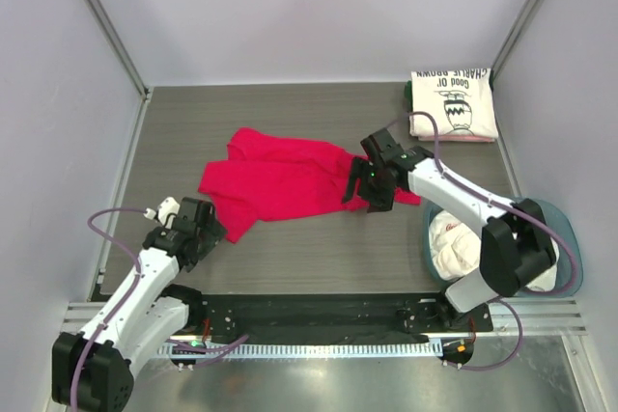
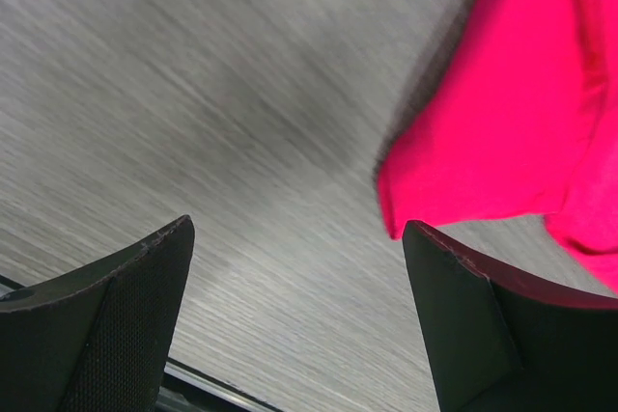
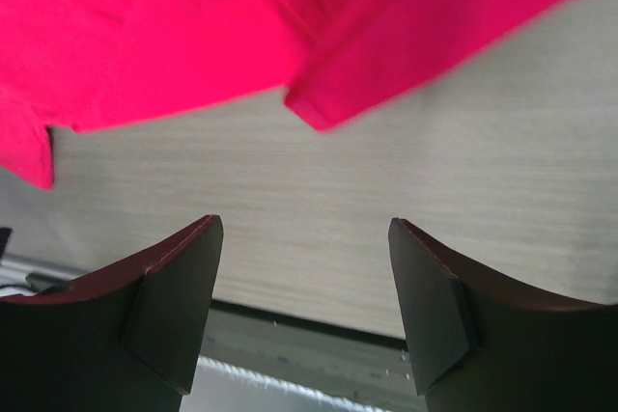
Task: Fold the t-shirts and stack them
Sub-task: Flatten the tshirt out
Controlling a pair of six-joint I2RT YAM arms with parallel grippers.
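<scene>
From above, the crimson red t-shirt (image 1: 280,180) lies crumpled and unfolded near the middle of the grey table (image 1: 319,258). The left gripper (image 1: 208,229) is at the shirt's 7 o'clock corner, just beside the cloth. The right gripper (image 1: 365,190) is at the shirt's 3 o'clock end. Toward 1 o'clock on the table, a cream Charlie Brown t-shirt (image 1: 454,103) lies folded. Toward 4 o'clock, white cloth (image 1: 452,243) fills a blue-grey tub (image 1: 572,253).

In the left wrist view, the left gripper (image 2: 299,227) has its jaws wide apart with only bare table between them. The red t-shirt (image 2: 512,113) hangs in at 2 o'clock, and one corner comes near the right finger.

In the right wrist view, the right gripper (image 3: 304,224) also has its jaws apart and holds nothing. The red t-shirt (image 3: 193,26) spreads across 12 o'clock, beyond the fingertips.
</scene>
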